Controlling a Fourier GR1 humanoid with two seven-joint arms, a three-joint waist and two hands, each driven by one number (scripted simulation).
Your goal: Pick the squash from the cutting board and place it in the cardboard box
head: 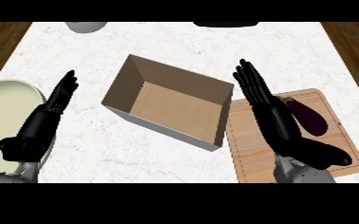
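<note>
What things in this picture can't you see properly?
All in the head view:
- The cutting board: its middle is hidden by the right hand, and its bottom is cut off by the lower edge.
- The purple vegetable: the right hand hides its left end.
- The pale plate: cut off by the left edge, partly hidden by the left hand.
- The grey object and the dark object: cut off by the top edge.
</note>
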